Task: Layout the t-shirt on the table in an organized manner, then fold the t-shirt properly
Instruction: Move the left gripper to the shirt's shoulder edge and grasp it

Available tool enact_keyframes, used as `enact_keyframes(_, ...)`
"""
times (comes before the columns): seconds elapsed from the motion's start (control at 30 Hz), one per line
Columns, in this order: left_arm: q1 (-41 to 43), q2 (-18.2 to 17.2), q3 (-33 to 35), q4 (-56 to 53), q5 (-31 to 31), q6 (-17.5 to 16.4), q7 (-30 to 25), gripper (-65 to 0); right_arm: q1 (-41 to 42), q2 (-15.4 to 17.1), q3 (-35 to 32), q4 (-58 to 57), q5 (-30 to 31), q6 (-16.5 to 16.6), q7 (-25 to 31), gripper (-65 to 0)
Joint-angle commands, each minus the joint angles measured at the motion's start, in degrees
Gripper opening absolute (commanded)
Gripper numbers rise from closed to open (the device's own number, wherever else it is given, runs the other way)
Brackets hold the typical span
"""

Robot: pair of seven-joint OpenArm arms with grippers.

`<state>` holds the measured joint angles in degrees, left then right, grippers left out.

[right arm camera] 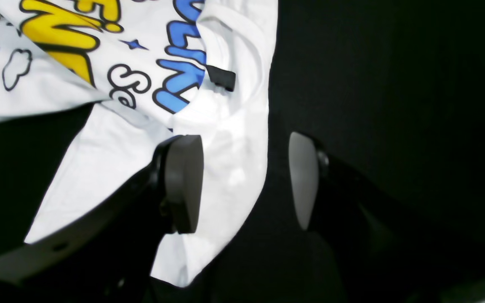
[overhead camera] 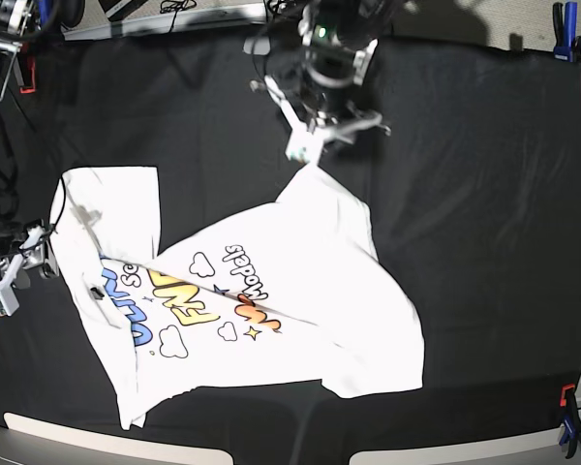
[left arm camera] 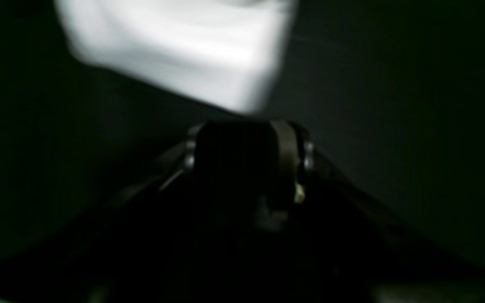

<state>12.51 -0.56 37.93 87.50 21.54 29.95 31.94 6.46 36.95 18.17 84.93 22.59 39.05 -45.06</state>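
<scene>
Covering the frame: black-cloth worktop (overhead camera: 484, 194). T-shirt (overhead camera: 300, 291): crumpled, print up, left of centre, partly folded over itself, not yet laid flat. Right gripper (right arm camera: 244, 181): spread, hovering well above the shirt's edge. Left gripper (left arm camera: 246, 139): part open and empty, above the table short of the shirt; its view is blurred.

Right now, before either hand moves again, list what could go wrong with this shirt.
1. The left hand holds no part of the t-shirt; a pull at one point may drag or bunch it rather than spread it.
2. The right hand is open high above the shirt's edge, one finger over cloth; going down and closing could miss the edge or catch the table cloth too.
3. A flap lies folded across the print; it could get creased in.
</scene>
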Motion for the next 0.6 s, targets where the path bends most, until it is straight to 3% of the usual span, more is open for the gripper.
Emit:
enact_keyframes(0.0,-0.55,0.63,0.42,1.03,-0.98,0.52,-0.17,-45.8,1.16,1.31,0.57,0.96,0.59,-0.07,1.31,-33.5)
enact_keyframes(0.37,-1.9,2.6,0.42,0.96,-3.8,0.46,0.31,-45.8,1.16,1.31,0.57,0.96,0.59,-0.07,1.33,-33.5)
enact_keyframes(0.57,-2.73,2.6,0.42,0.96,-5.38,0.5,-3.37,-45.8,1.16,1.31,0.57,0.96,0.61,-0.07,1.33,-33.5)
